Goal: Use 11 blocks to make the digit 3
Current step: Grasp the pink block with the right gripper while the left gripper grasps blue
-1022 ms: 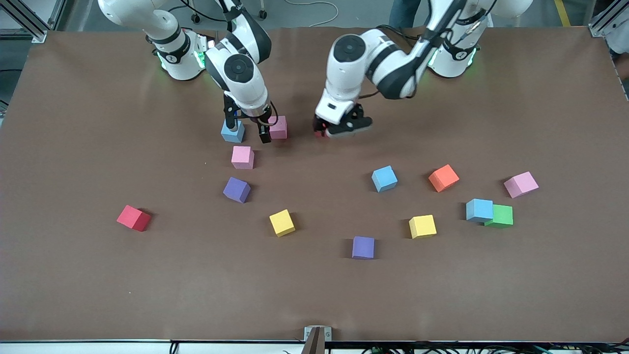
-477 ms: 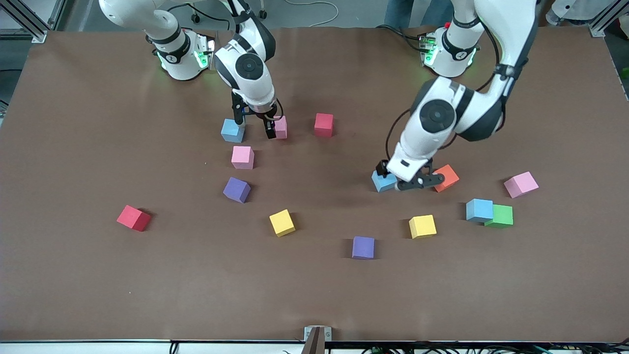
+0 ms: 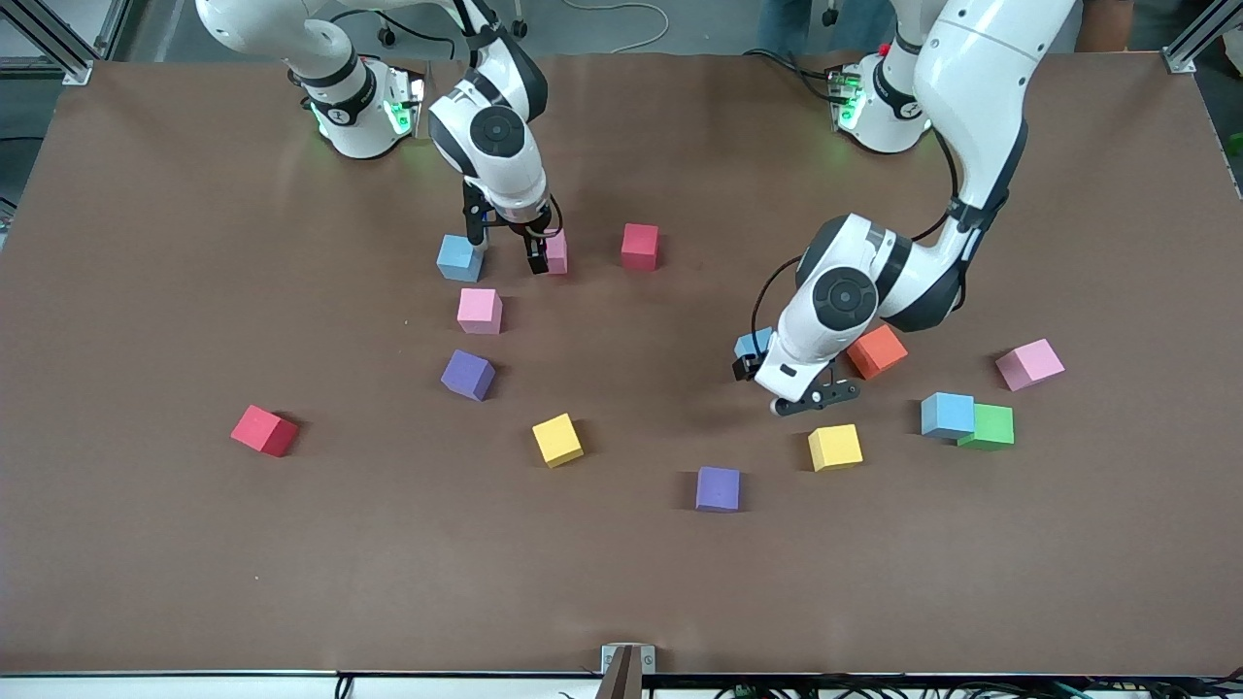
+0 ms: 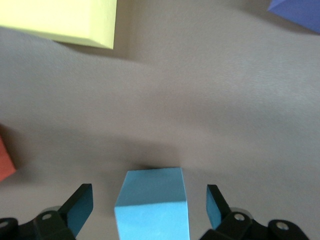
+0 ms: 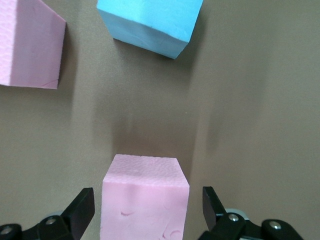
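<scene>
The blocks lie scattered on the brown table, and no digit 3 is in view. My right gripper point(image 3: 505, 245) point(image 5: 147, 200) is open around a pink block point(image 3: 556, 250) point(image 5: 145, 195), with a gap on each side. A light blue block point(image 3: 458, 257) point(image 5: 150, 22) and another pink block point(image 3: 480, 311) point(image 5: 30, 45) lie close by. My left gripper point(image 3: 785, 382) point(image 4: 149, 200) is open astride a second light blue block point(image 3: 753, 343) point(image 4: 152, 205), not touching it. An orange block point(image 3: 877, 350) sits beside it.
A red block point(image 3: 640, 246) lies near the pink one. Nearer the front camera are purple point(image 3: 468, 375), red point(image 3: 264, 430), yellow point(image 3: 557, 439), purple point(image 3: 718, 488) and yellow point(image 3: 835, 448) blocks. Light blue point(image 3: 948, 415), green point(image 3: 992, 426) and pink point(image 3: 1029, 364) blocks lie toward the left arm's end.
The left arm left the red block on the table, swung over to the light blue block beside the orange one and came down around it. The right gripper barely moved at the pink block.
</scene>
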Robot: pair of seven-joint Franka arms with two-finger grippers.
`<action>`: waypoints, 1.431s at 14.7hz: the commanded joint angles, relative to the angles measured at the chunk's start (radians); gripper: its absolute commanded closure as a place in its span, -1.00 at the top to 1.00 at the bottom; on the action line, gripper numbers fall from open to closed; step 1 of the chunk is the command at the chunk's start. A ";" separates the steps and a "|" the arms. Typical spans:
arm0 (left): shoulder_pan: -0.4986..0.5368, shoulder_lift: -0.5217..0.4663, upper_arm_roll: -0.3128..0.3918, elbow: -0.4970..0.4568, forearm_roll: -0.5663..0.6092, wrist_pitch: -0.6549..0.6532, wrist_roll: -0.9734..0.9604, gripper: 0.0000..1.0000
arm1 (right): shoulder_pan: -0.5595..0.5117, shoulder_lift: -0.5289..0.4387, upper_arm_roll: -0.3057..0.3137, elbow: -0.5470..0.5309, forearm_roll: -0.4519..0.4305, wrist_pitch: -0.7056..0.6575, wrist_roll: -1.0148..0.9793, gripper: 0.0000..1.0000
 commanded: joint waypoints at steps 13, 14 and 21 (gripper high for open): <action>-0.039 -0.009 -0.025 -0.034 -0.010 -0.016 -0.258 -0.54 | 0.112 0.096 -0.009 0.149 0.122 0.028 0.104 -0.99; -0.039 -0.028 -0.026 -0.034 -0.010 -0.023 -0.276 -0.55 | 0.119 0.105 -0.009 0.157 0.122 0.028 0.111 -0.99; -0.036 -0.138 -0.089 -0.039 -0.010 -0.160 -0.586 -0.55 | 0.138 0.127 -0.009 0.174 0.122 0.026 0.145 -0.99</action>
